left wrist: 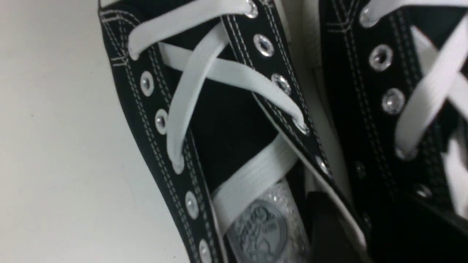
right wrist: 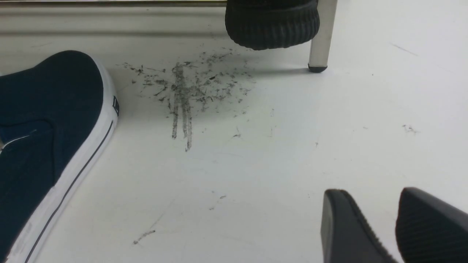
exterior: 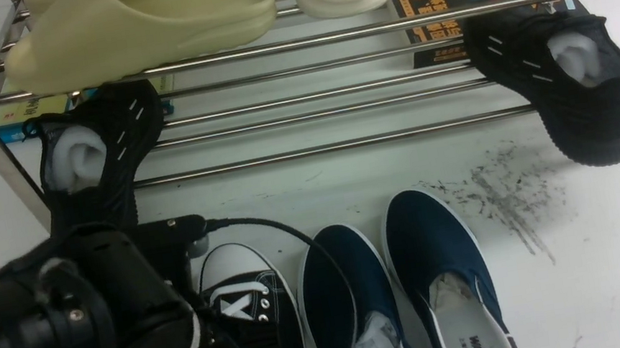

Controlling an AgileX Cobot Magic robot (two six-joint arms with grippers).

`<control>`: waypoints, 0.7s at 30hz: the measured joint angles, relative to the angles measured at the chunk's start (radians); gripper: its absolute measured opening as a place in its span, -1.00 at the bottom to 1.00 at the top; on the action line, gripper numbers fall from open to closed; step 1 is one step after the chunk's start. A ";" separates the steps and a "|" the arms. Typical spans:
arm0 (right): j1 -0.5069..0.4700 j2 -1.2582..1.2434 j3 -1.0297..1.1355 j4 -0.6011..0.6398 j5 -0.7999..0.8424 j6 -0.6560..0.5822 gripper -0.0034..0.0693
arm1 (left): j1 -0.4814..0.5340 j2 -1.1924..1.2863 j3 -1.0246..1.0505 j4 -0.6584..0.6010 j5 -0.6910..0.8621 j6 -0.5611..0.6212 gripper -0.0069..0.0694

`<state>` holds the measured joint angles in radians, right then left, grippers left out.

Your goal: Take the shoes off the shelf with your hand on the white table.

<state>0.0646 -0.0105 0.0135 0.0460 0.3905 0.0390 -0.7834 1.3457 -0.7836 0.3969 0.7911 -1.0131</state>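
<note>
Black canvas, white laces and silver eyelets fill the left wrist view: the shoes [left wrist: 234, 120] lie side by side on the white table [left wrist: 62, 146], and one dark finger [left wrist: 325, 226] sits inside the collar of the nearer shoe. The left gripper [exterior: 212, 341] is not clamped on the shoe. In the front view the left gripper sits at 7 o'clock and hides most of the pair; only one white toe cap shows, just beside the navy slip-ons [exterior: 404, 284] at 6 o'clock. Chrome rods of the shelf [exterior: 313, 41] run across 12 o'clock. Only the right wrist view shows the right gripper [right wrist: 380, 226], its fingers slightly parted, holding nothing, above bare table near the scuff marks [right wrist: 186, 91].
</note>
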 joint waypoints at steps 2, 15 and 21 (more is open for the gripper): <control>0.000 0.000 0.000 0.000 0.000 0.000 -0.25 | 0.000 -0.066 0.000 -0.001 0.016 0.000 -0.03; 0.000 0.000 0.000 0.000 0.000 0.000 -0.25 | 0.000 -0.552 0.000 -0.069 0.327 0.150 -0.75; 0.000 0.000 0.000 0.000 0.000 0.000 -0.25 | 0.000 -0.799 0.007 -0.247 0.404 0.350 -0.82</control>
<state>0.0646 -0.0105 0.0135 0.0460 0.3905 0.0390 -0.7834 0.5463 -0.7767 0.1497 1.1947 -0.6630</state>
